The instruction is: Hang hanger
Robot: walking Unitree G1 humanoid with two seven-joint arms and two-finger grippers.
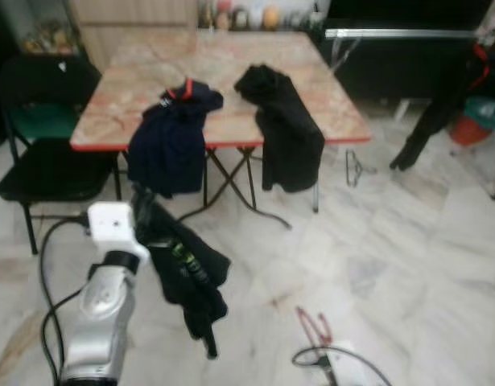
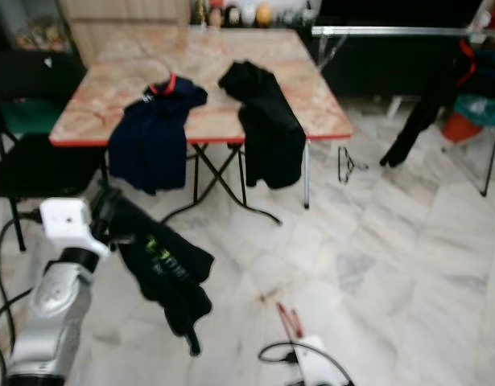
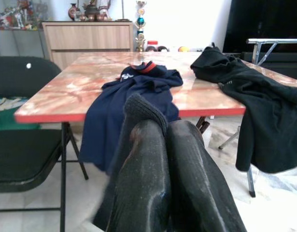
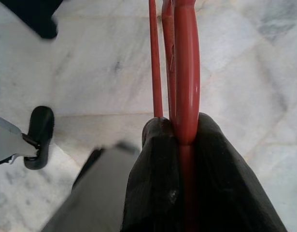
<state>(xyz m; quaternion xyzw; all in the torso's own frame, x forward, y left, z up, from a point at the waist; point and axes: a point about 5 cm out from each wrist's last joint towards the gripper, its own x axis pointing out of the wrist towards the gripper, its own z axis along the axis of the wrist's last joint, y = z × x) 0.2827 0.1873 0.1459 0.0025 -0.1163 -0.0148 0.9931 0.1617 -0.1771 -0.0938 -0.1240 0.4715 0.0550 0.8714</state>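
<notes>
Near the table (image 1: 219, 76): right gripper (image 4: 179, 133) clamping red hanger (image 4: 186, 67), left gripper (image 3: 160, 145) pinching dark garment (image 1: 187, 269); best kept level, grip firm.

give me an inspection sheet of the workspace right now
surface: red-edged marble-pattern folding table on a pale marble tile floor
job's things: red plastic hanger clamped in the right gripper; black garment with green print held by the left gripper
clutter: navy top with red collar and black jacket draped over the table edge; dark wire hanger on the floor
grippers: both shut on loads
cables: black cable beside the left arm
surroundings: black folding chair, wooden cabinet
</notes>
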